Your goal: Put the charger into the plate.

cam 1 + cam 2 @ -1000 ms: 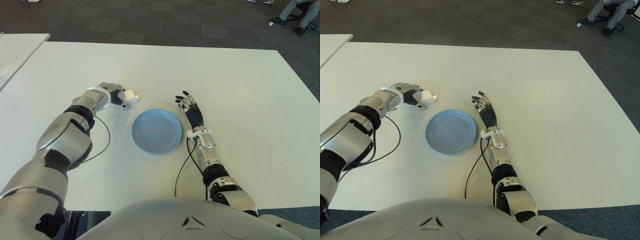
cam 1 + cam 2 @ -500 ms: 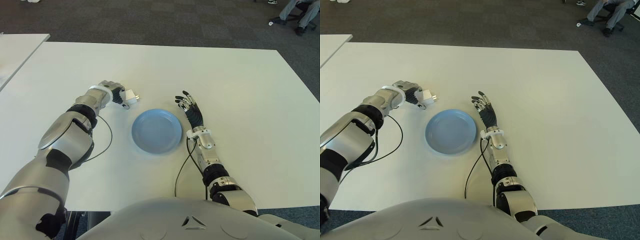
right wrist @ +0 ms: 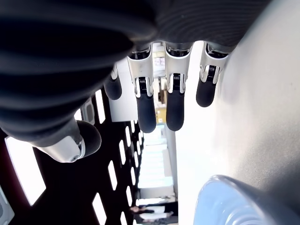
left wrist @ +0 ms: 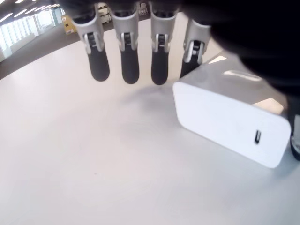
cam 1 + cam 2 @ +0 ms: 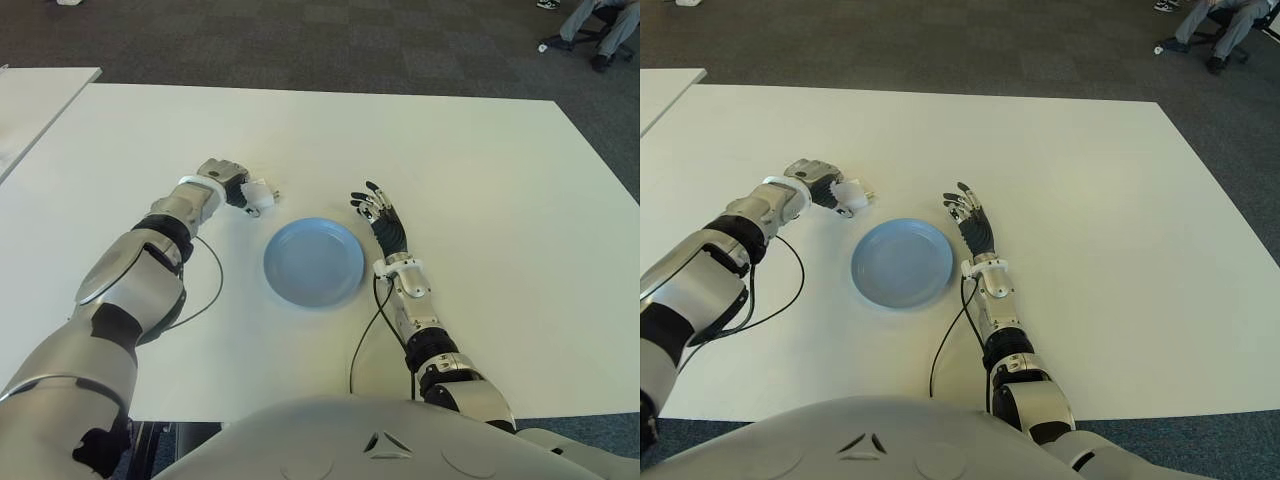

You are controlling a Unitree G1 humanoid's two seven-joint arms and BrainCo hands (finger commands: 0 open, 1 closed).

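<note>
Left robot hand [image 5: 226, 183] clasping white charger [image 5: 256, 194] beside blue plate [image 5: 313, 262]; right robot hand [image 5: 381, 218] slack-fingered.

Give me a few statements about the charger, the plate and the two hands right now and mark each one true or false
1. The small white block-shaped charger already lies in the round blue plate. False: it is at the left hand, left of the plate and slightly farther from the robot, outside its rim.
2. The plate holds nothing. True.
3. The right hand grasps the plate's rim. False: it shows just right of the plate with fingers spread, holding nothing.
4. The left hand's fingers are at the charger. True: the wrist view shows the white block beside them.
5. Plate and charger are on a white table. True.
</note>
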